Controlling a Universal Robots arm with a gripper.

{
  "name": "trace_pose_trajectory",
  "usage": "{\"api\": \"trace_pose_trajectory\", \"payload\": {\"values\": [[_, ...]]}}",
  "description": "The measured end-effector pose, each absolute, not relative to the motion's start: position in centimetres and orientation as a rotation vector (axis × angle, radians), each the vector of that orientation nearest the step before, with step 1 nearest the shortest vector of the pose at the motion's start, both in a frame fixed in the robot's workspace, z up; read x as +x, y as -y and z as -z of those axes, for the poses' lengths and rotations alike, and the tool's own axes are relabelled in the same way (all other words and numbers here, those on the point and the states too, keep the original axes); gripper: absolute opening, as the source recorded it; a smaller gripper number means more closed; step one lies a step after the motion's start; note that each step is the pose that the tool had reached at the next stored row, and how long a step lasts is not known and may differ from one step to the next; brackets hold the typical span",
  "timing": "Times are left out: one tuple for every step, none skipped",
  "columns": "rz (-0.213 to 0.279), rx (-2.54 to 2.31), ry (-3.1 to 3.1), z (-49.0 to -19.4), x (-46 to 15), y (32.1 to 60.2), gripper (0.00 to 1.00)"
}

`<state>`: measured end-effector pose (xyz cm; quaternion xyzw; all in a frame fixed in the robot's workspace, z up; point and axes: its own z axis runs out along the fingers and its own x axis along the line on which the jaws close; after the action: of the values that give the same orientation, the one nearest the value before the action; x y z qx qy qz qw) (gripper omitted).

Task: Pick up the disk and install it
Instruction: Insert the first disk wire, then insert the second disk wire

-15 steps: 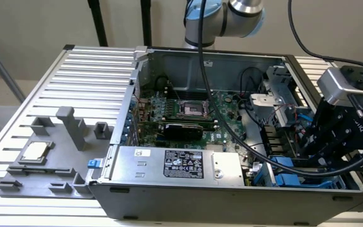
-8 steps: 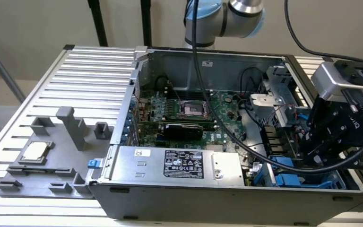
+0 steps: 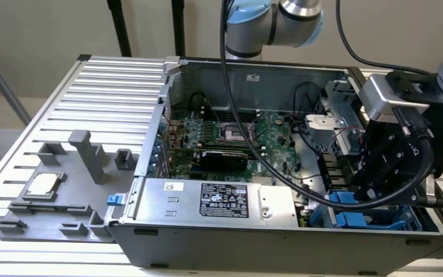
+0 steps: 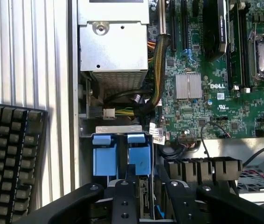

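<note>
Install step under way: end effector (image 4: 143, 196) low in the case's drive bay (image 3: 406, 222), fingers partly closed around the blue-railed disk (image 4: 139, 156) directly between them; seating calls for a straight, aligned push.

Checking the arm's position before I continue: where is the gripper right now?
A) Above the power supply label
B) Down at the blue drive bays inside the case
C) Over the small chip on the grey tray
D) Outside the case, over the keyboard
B: the gripper hangs inside the case, down at the blue drive bays.

Arm (image 3: 276, 23) bent low, gripper (image 4: 143, 186) pointing down, jaws partly apart
</note>
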<state>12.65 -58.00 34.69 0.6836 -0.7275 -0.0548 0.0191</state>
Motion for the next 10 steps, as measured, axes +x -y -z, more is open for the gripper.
{"api": "trace_pose_trajectory", "payload": {"values": [[0.17,2.123,2.257,-34.69,12.65,57.99,0.31],[0.17,2.124,2.256,-34.69,12.65,57.99,0.31],[0.17,2.126,2.254,-34.69,12.65,57.99,0.31],[0.17,2.127,2.253,-34.69,12.65,57.99,0.31],[0.17,2.128,2.252,-34.69,12.65,57.99,0.31],[0.17,2.13,2.251,-34.69,12.65,57.99,0.31],[0.17,2.131,2.249,-34.69,12.65,57.99,0.31],[0.17,2.132,2.248,-34.69,12.65,57.99,0.31],[0.17,2.133,2.247,-34.69,12.65,57.99,0.31],[0.169,2.135,2.245,-34.69,12.65,57.99,0.31]]}}
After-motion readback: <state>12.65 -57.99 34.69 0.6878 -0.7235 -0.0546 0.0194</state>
